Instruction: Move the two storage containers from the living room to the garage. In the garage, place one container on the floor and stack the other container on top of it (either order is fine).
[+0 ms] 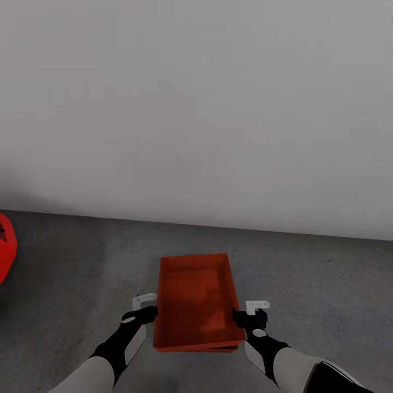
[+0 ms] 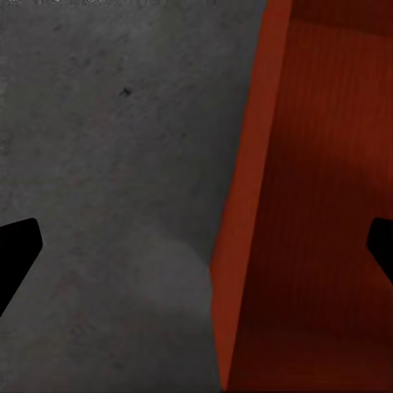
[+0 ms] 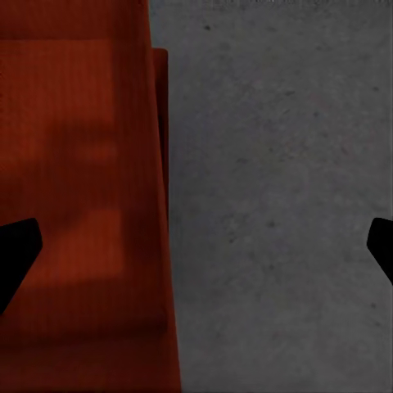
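Note:
One orange-red storage container (image 1: 196,295) sits on top of the other, whose edge (image 1: 221,347) peeks out underneath at the near side, on the dark grey concrete floor (image 1: 305,284) of the garage. My left gripper (image 1: 146,307) is open at the top box's left wall, which stands between its black fingers (image 2: 18,250) in the left wrist view. My right gripper (image 1: 248,312) is open at the right wall, its fingers (image 3: 16,246) astride it. In the right wrist view the lower container's rim (image 3: 161,90) juts out beside the upper box (image 3: 78,164).
A plain pale grey wall (image 1: 196,109) rises just behind the boxes. Part of a red object (image 1: 5,248) shows at the far left edge. Bare concrete lies to both sides of the stack.

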Controlling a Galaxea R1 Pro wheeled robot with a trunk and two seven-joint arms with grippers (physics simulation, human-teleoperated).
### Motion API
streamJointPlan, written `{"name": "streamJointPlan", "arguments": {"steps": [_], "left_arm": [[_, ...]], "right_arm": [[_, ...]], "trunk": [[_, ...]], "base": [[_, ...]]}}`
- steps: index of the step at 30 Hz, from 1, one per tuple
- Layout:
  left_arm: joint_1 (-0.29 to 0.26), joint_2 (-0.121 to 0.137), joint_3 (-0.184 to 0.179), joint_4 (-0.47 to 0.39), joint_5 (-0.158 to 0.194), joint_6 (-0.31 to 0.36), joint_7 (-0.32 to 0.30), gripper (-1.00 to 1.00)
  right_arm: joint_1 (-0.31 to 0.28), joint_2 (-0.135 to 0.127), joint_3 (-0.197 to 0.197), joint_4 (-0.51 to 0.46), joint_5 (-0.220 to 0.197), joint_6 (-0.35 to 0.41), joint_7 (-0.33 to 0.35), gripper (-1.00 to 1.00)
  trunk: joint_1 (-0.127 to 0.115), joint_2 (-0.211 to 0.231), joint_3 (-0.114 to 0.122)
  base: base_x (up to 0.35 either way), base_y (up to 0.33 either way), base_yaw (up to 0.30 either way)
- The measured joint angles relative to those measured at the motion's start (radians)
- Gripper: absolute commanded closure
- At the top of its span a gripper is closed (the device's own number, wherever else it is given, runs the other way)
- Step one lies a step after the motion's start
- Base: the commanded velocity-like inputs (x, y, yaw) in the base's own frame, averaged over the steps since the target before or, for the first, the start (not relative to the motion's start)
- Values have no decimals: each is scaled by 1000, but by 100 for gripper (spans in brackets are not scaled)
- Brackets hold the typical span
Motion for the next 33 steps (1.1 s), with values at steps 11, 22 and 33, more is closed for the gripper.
{"name": "streamJointPlan", "arguments": {"steps": [11, 22, 33], "left_arm": [[0, -1, 1, -1, 2, 0, 0, -100], [0, 0, 1, 1, 2, 0, -2, -100], [0, -2, -2, -2, 1, 0, -12, -100]], "right_arm": [[0, -1, 0, 0, 0, 0, 0, -100], [-1, -2, 0, 0, 0, 0, 0, -100], [0, 0, 0, 1, -2, 0, 1, -100]], "trunk": [[-42, 77, 34], [-84, 154, 69], [-115, 210, 94]], "base": [[0, 0, 0], [0, 0, 0], [0, 0, 0]]}}
